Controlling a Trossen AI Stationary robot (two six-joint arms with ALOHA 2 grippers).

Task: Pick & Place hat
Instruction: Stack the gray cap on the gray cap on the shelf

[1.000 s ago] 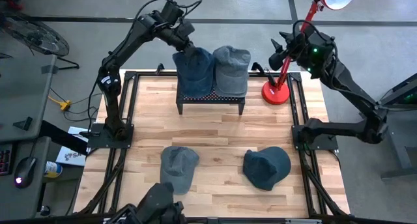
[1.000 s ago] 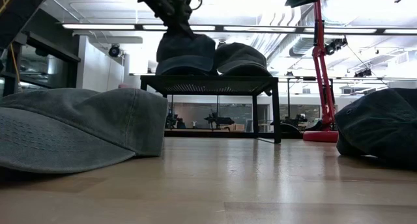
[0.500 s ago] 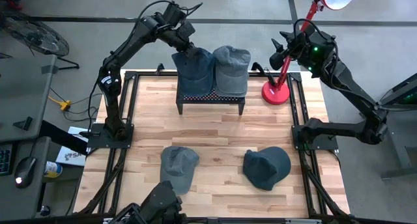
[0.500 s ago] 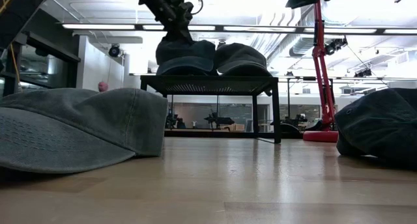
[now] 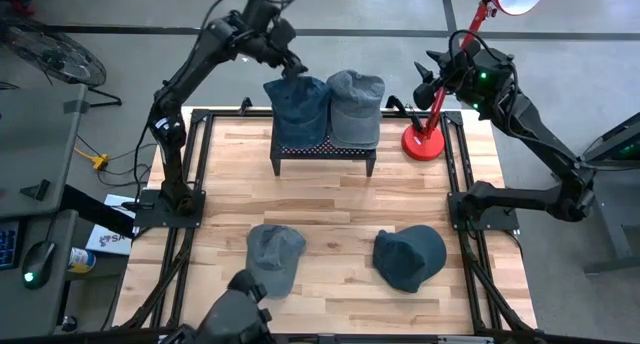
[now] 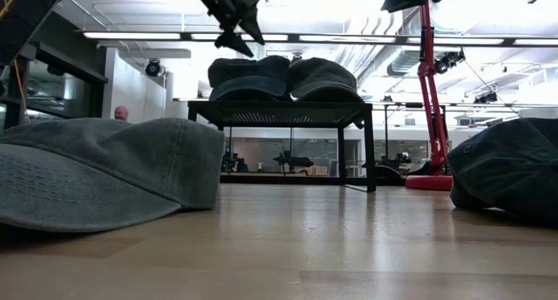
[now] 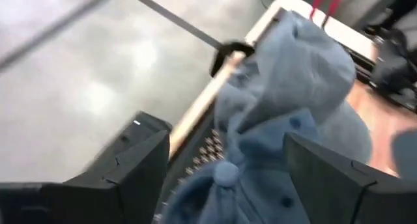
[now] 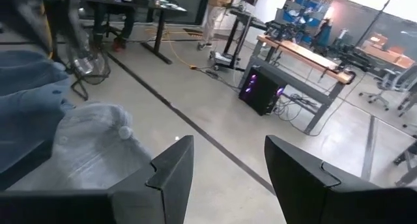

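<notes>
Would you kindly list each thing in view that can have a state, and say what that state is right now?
Left gripper: open, empty, raised above the back edge of the rack.
Right gripper: open, empty, raised beside the lamp.
Blue hat: resting on the rack, released.
Grey hat: resting on the rack beside the blue hat.
Front grey hat: lying on the table.
Front dark hat: lying on the table.
Rack: upright.
Lamp: upright.

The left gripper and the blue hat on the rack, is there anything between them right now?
Nothing. In the low view the open left gripper hangs above the blue hat, bare air between.
</notes>
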